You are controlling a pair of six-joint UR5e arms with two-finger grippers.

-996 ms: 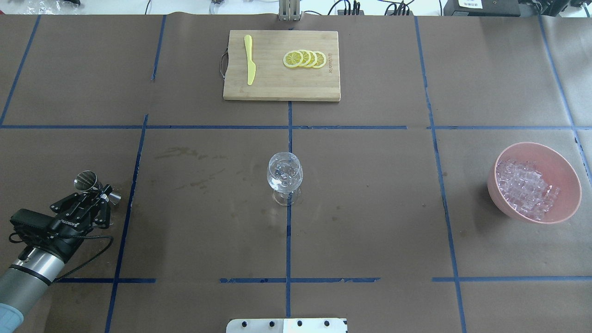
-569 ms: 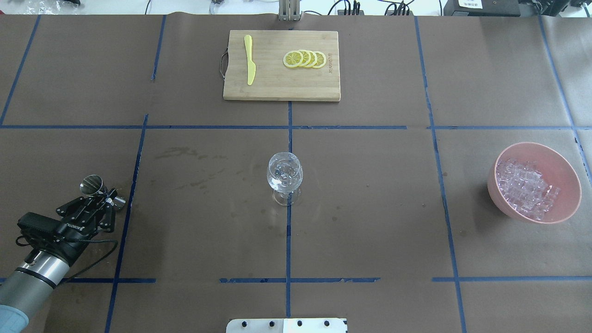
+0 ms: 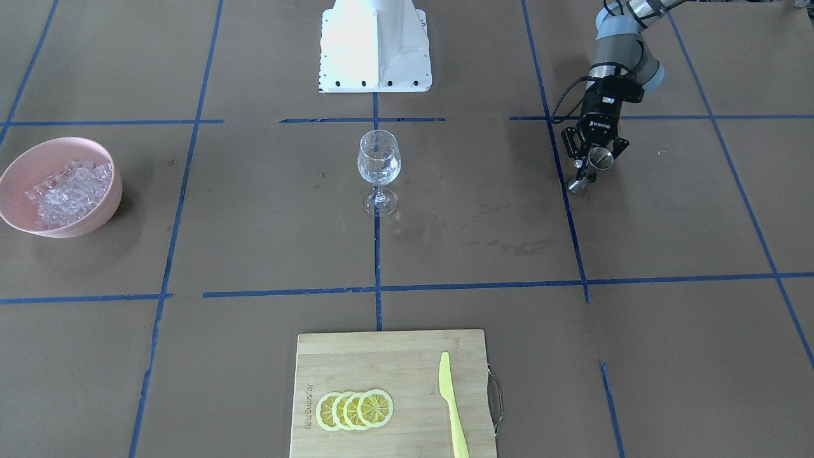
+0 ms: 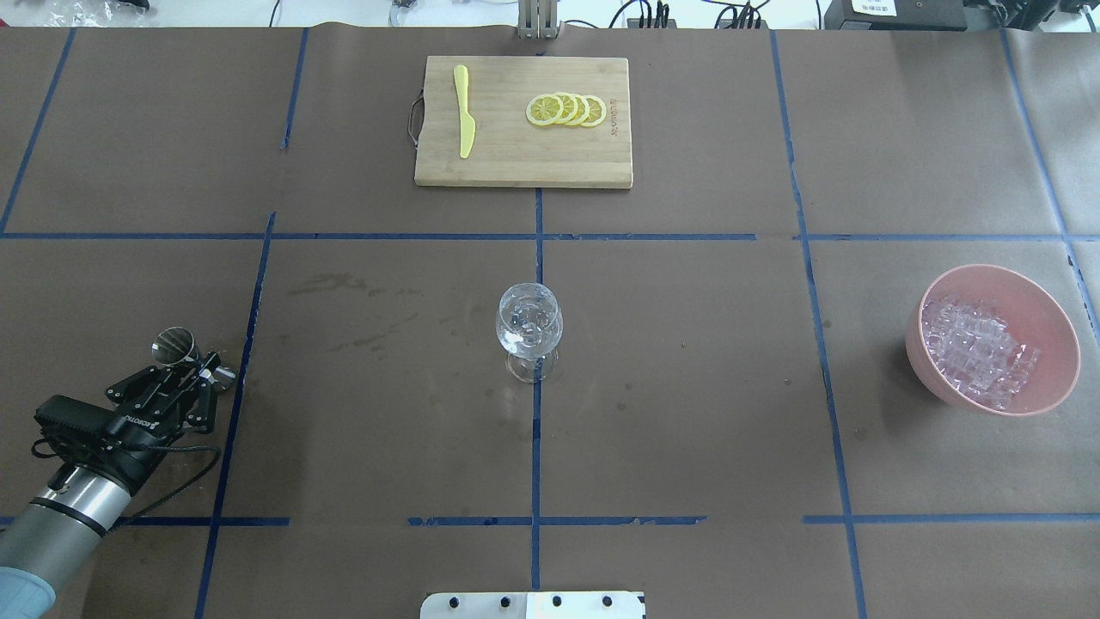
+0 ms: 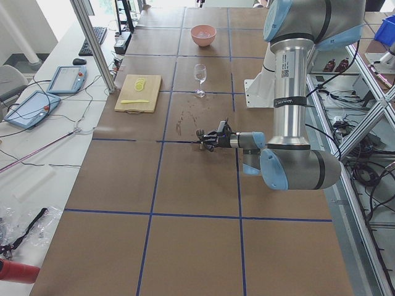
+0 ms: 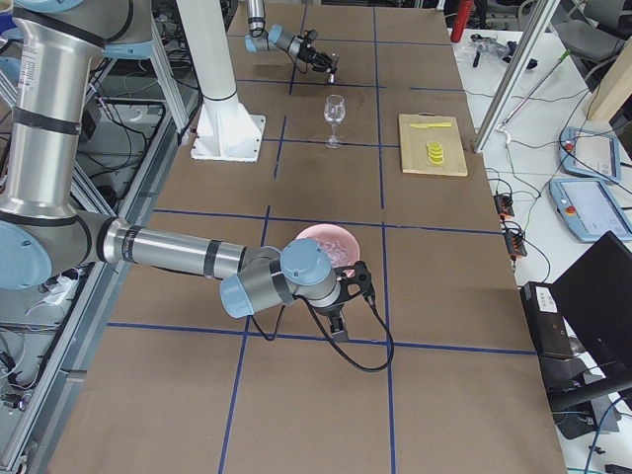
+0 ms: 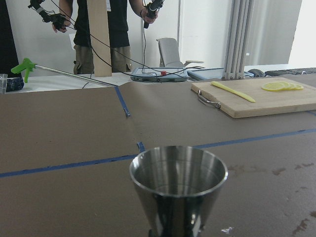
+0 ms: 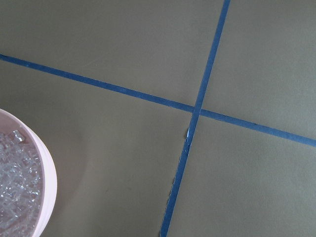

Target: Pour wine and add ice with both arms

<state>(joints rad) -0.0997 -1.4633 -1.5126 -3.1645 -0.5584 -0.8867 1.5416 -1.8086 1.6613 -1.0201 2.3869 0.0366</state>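
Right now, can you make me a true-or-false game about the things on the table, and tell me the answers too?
1. The left claw is gripping a metal cup. True.
2. The lemon slices are in the pink bowl. False: they lie on the wooden board, and the bowl holds ice.
3. The wine glass stands upright with no claw touching it. True.
4. The yellow knife lies right beside the wine glass. False: it lies on the wooden board, apart from the lemon slices.
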